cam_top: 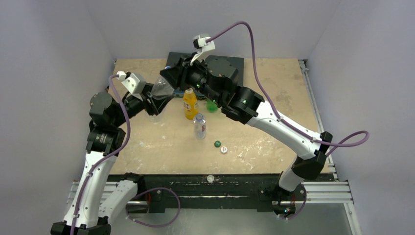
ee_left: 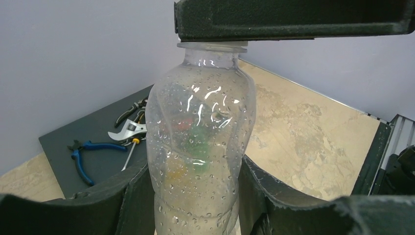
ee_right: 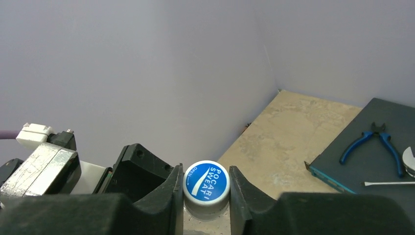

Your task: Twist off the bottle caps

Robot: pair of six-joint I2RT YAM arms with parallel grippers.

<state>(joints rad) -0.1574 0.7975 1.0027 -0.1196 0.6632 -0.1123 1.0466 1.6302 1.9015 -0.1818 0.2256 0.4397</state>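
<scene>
The blue cap [ee_right: 206,182] is the one cap that shows as still on its bottle: it sits on the neck of the larger clear bottle [ee_left: 200,107], which is held up off the counter [cam_top: 274,78] at about 11 o'clock from its middle. The right gripper [ee_right: 206,172] is clenched on this cap, one finger pressed to each side of it, and the left gripper [ee_left: 194,169] is clamped around the bottle's body lower down, holding it roughly upright. Whether the thread has begun to loosen cannot be told; the cap looks seated. Out from there, the orange-yellow bottle [cam_top: 190,104] stands near the middle of the counter, with the green bottle [cam_top: 212,105] just at its 3 o'clock, partly hidden under the right arm, and the clear blue-labelled bottle [cam_top: 199,128] at its 6 o'clock. Their necks are too small in the overhead view to say for certain that they are bare. Loose caps suggest they are: a dark green cap [cam_top: 217,144] and a white cap [cam_top: 224,150] lie side by side at 5 o'clock from the blue-labelled bottle, and a second white cap [cam_top: 210,178] rests on the black rail at the counter's 6 o'clock edge. On that count three caps look to be off and the task is close to its end, with only the blue cap left to turn free. Blue-handled pliers [ee_right: 372,139] lie on a dark mat [ee_right: 352,166] at the counter's 12 o'clock edge, well apart from the work.
</scene>
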